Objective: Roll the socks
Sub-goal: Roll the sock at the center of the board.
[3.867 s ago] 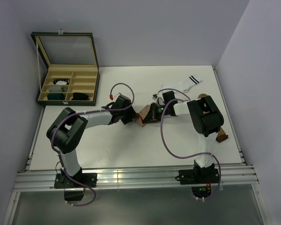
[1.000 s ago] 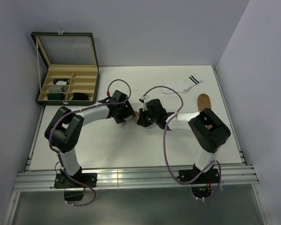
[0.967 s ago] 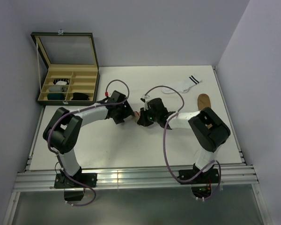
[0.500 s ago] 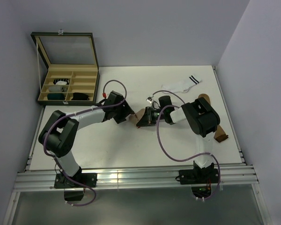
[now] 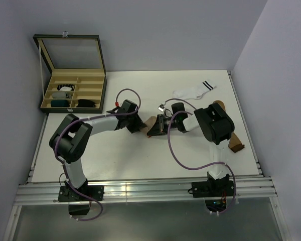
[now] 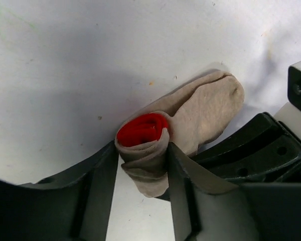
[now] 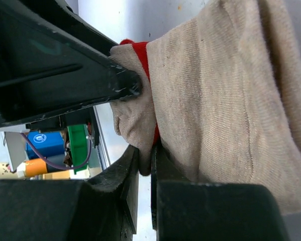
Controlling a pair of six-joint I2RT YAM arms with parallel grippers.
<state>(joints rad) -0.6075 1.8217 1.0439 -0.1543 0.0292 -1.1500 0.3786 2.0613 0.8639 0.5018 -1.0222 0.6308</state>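
A beige sock (image 5: pixel 150 121) with a red cuff lies mid-table between my two grippers. In the left wrist view it is a tight roll (image 6: pixel 145 150) with red showing at its core, its toe end trailing to the upper right. My left gripper (image 6: pixel 142 148) (image 5: pixel 137 124) is closing on the roll from both sides. My right gripper (image 7: pixel 144 155) (image 5: pixel 156 126) is shut on a fold of the same sock's (image 7: pixel 220 100) edge. A white sock with black stripes (image 5: pixel 193 91) lies flat at the back. A brown sock (image 5: pixel 236 142) is partly hidden by the right arm.
An open compartment box (image 5: pixel 101 95) stands at the back left with several rolled socks inside. The two grippers are almost touching each other. The right wall runs close along the table's right edge (image 5: pixel 251 140).
The right wrist has turned since one second ago, and the sock's free end now shows between the grippers. The left gripper edged slightly right, still on the roll.
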